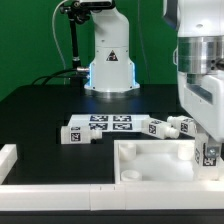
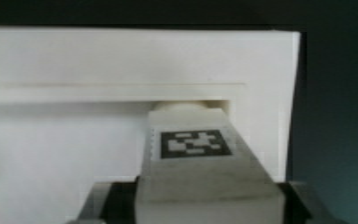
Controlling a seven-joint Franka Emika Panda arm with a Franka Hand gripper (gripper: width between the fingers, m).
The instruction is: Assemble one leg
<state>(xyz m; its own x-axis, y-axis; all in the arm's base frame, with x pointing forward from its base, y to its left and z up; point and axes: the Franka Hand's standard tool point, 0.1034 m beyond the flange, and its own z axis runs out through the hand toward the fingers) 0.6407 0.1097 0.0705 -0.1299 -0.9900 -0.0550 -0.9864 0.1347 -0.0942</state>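
While the big white square plastic panel with a raised rim (image 1: 150,160) lies flat on the black table (image 1: 40,110), a small chunky white plastic leg with a black-and-white tag sticker (image 2: 197,150) is held in the robot's two-finger gripper (image 2: 197,200). In the wrist view, the two dark fingers (image 2: 108,205) are seen pressed against the sides of the leg, so the leg is squeezed tight between them. The leg is held with its far end just at the panel's rim, close to a round part there. It is likely held this way so that its end can be lined up with a corner hole and then pushed or turned in. Whether the end is already touching the hole cannot be told.

In the exterior view, the gripper is seen low over the panel's corner on the exterior view's right, and the held leg (image 1: 209,152) is partly hidden by it. Other white legs with tag stickers (image 1: 100,127) are laid in a row behind the panel, likely kept there for later steps. A white robot arm's base (image 1: 110,60) is seen at the back.
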